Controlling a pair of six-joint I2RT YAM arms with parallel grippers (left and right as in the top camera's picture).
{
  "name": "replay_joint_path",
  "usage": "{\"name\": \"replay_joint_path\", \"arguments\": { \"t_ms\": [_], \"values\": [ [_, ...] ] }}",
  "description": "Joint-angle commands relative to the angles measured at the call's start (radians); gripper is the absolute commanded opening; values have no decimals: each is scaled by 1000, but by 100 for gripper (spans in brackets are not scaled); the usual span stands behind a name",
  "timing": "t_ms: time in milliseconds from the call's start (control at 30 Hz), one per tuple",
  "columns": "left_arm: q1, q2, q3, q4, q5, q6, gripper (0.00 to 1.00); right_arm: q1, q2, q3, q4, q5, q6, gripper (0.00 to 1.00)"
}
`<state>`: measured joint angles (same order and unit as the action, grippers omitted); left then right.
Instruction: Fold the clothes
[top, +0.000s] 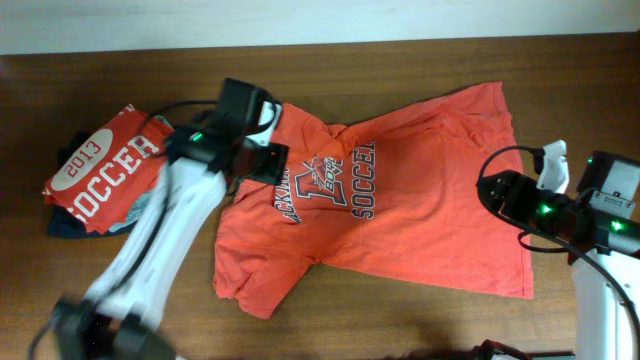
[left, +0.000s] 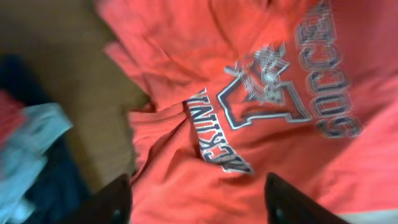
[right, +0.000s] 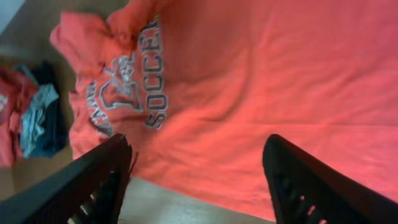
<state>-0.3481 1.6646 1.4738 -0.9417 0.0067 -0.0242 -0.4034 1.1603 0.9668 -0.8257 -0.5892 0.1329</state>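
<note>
As we look down from above, the orange-red T-shirt (top: 400, 190) lies spread face up across the middle of the brown wooden worktop (top: 400, 70). It is rumpled, with its lower-left sleeve bunched up near the front edge. Its chest print (top: 330, 180), an "M" logo beside the word "SOCCER", is in plain sight.

The left end effector (top: 258, 158) sits at the shirt's left edge, right by that print. Its wrist camera shows the fingers (left: 115, 199) spread wide, with nothing between them and orange fabric below. That view is blurred, but they are well above the cloth, not touching it.

The right end effector (top: 500, 190) is at the shirt's right edge, its fingers (right: 106, 177) also wide apart and holding nothing.

Off to the left, a red shirt (top: 105, 165) printed "2013 SOCCER" tops a pile of dark garments (top: 65, 225), apart from the T-shirt.
</note>
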Motion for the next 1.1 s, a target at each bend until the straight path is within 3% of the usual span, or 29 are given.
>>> {"name": "replay_joint_path", "arguments": {
  "t_ms": [0, 200, 533, 800, 967, 1067],
  "values": [
    [5, 138, -1, 79, 28, 94, 75, 40, 8, 9, 4, -47, -26, 71],
    [37, 254, -1, 272, -24, 93, 85, 83, 8, 10, 11, -13, -25, 73],
    [66, 367, -1, 257, 43, 127, 82, 84, 8, 9, -3, 56, -25, 73],
    [45, 413, -1, 286, 46, 221, 64, 84, 8, 9, -3, 91, -24, 73],
    [45, 415, -1, 334, 13, 241, 41, 84, 8, 9, -4, 105, -24, 73],
    [45, 415, -1, 347, 14, 251, 40, 84, 8, 9, -4, 105, -24, 73]
  ]
}}
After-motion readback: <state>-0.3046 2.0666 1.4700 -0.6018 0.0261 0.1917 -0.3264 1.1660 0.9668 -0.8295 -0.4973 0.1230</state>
